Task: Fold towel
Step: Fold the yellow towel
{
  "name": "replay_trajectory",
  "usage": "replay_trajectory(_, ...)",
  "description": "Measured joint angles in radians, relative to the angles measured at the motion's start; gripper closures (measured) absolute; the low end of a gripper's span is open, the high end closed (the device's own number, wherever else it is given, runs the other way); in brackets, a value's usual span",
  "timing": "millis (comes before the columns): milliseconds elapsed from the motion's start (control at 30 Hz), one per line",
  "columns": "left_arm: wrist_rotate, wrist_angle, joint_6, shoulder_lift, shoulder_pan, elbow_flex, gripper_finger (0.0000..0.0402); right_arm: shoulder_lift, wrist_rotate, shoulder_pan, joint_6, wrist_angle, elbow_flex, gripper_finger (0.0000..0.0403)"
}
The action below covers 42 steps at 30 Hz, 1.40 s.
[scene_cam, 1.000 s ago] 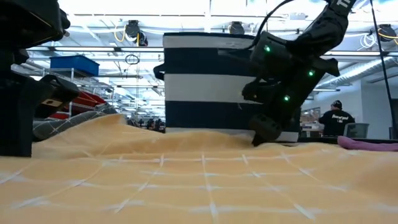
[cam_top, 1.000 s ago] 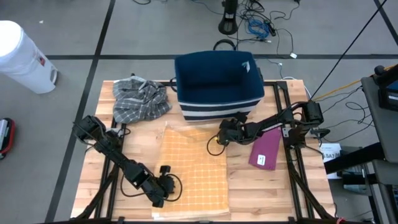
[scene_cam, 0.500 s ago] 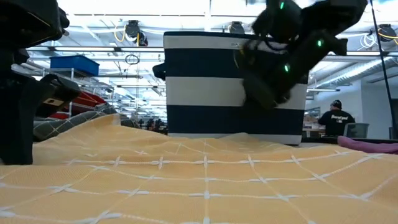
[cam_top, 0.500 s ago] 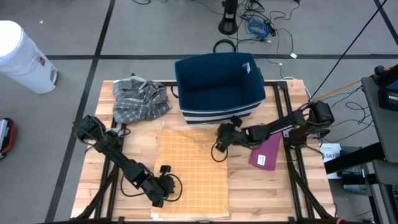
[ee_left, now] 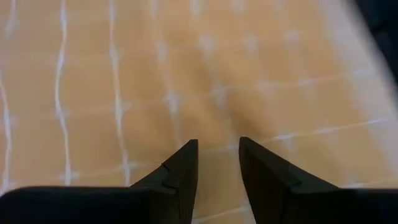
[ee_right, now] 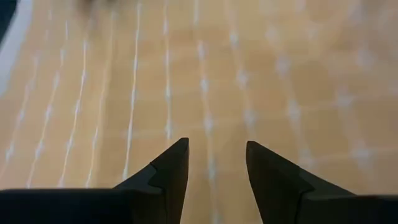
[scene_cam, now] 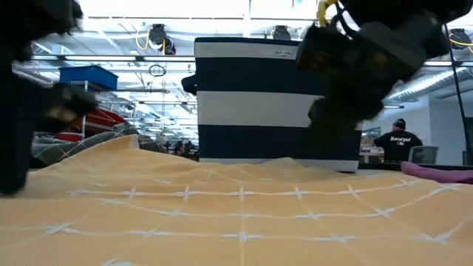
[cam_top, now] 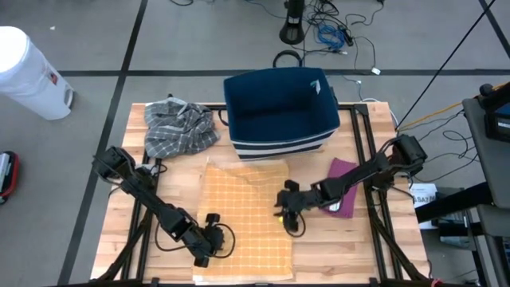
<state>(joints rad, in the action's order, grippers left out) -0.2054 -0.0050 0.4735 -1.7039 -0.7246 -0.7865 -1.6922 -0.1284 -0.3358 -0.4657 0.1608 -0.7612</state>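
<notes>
High view is showing my left gripper [cam_top: 209, 245] sitting at the near left corner of the yellow towel [cam_top: 243, 211], which is lying flat on the table [cam_top: 319, 247] with its long axis running away from me toward the navy basket [cam_top: 279, 108]. Its fingers are standing slightly apart over the cloth, pinching nothing. Moving right, my right gripper [cam_top: 290, 217] is hovering at the towel's right edge, fingers parted and empty. Both grippers are flanking the towel, so I am judging the fold will be going lengthwise.
</notes>
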Motion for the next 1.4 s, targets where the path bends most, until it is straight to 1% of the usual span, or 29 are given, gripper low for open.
replay_trajectory(100,-0.004,0.019,-0.047,0.052,0.008,-0.015,0.0280,-0.054,0.001,-0.031,-0.018,0.001,0.000,0.0255)
replay_trajectory(200,-0.042,0.000,-0.089,0.091,0.027,-0.013,0.0280,-0.098,-0.008,-0.056,-0.020,0.036,-0.002,0.0255)
replay_trajectory(267,-0.088,-0.015,-0.123,0.114,0.045,-0.014,0.0280,-0.119,-0.016,-0.067,-0.025,0.052,-0.004,0.0255)
replay_trajectory(367,-0.236,-0.118,-0.153,0.128,0.082,-0.015,0.0280,-0.131,-0.026,-0.079,-0.037,0.058,-0.006,0.0255)
replay_trajectory(400,-0.268,-0.169,-0.162,0.127,0.106,-0.015,0.0280,-0.131,-0.029,-0.083,-0.038,0.059,-0.005,0.0255)
replay_trajectory(467,-0.276,-0.246,-0.165,0.127,0.164,-0.013,0.0280,-0.132,-0.026,-0.088,-0.036,0.069,-0.004,0.0255)
replay_trajectory(633,-0.221,-0.262,-0.172,0.127,0.305,0.032,0.0280,-0.124,-0.011,-0.095,-0.027,0.073,-0.002,0.0255)
replay_trajectory(767,-0.065,-0.257,-0.164,0.128,0.394,0.075,0.0280,-0.100,-0.034,-0.097,-0.008,0.040,0.000,0.0255)
replay_trajectory(833,-0.025,-0.250,-0.156,0.130,0.419,0.096,0.0280,-0.084,-0.066,-0.097,0.012,0.008,0.001,0.0255)
replay_trajectory(1000,-0.009,-0.226,-0.151,0.132,0.440,0.120,0.0280,-0.041,-0.248,-0.074,0.064,-0.056,0.001,0.0255)
replay_trajectory(1067,0.020,-0.209,-0.166,0.132,0.451,0.122,0.0280,-0.029,-0.289,-0.050,0.086,-0.058,0.001,0.0255)
replay_trajectory(1133,0.058,-0.182,-0.169,0.131,0.459,0.121,0.0280,-0.018,-0.286,-0.024,0.100,-0.056,0.001,0.0255)
replay_trajectory(1267,0.060,-0.199,-0.166,0.134,0.451,0.106,0.0280,-0.013,-0.259,0.003,0.114,-0.058,0.001,0.0255)
replay_trajectory(1400,0.050,-0.217,-0.178,0.154,0.427,0.087,0.0280,-0.013,-0.261,0.002,0.142,-0.062,0.001,0.0255)
